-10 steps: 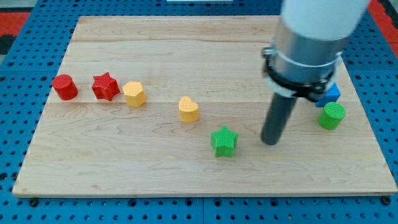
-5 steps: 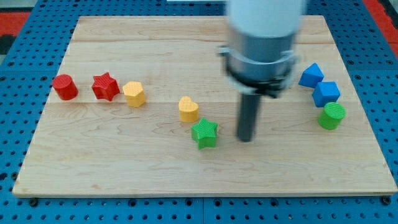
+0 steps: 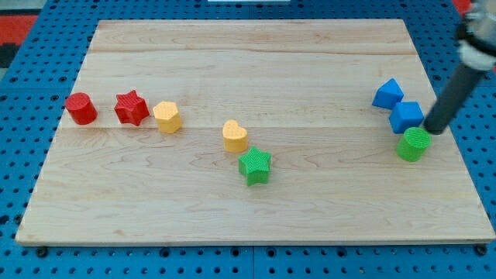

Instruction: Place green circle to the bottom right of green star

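Observation:
The green star (image 3: pixel 255 167) lies on the wooden board (image 3: pixel 256 54), just below and to the right of a yellow heart (image 3: pixel 235 136). The green circle (image 3: pixel 414 145) sits near the board's right edge, directly below a blue block (image 3: pixel 407 117). My tip (image 3: pixel 434 130) is at the view's right, just above and to the right of the green circle, close to it and beside the blue block.
A blue triangular block (image 3: pixel 387 94) sits above the blue block. A red circle (image 3: pixel 80 108), a red star (image 3: pixel 131 108) and a yellow block (image 3: pixel 167 118) stand in a row at the left. A blue pegboard surrounds the board.
The green star slid left and up toward the yellow heart earlier. My tip then swung from beside the star far to the right, to the green circle.

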Motion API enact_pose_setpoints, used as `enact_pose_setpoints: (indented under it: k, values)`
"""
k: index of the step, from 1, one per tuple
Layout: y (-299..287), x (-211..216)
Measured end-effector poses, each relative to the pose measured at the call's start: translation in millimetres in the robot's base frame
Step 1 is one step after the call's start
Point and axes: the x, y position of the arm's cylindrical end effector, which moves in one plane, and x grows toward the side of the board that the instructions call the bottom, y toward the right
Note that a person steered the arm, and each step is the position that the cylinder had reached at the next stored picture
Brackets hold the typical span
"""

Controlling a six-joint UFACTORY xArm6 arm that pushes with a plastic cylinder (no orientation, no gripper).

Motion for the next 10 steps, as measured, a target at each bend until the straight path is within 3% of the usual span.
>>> enact_pose_setpoints:
  k: [1,2,3,6,7,10]
  values:
    - [-53,42]
    - [-114,52]
    - [-95,53]
    - [75,54]
    - [50,66]
    - [-138,73]
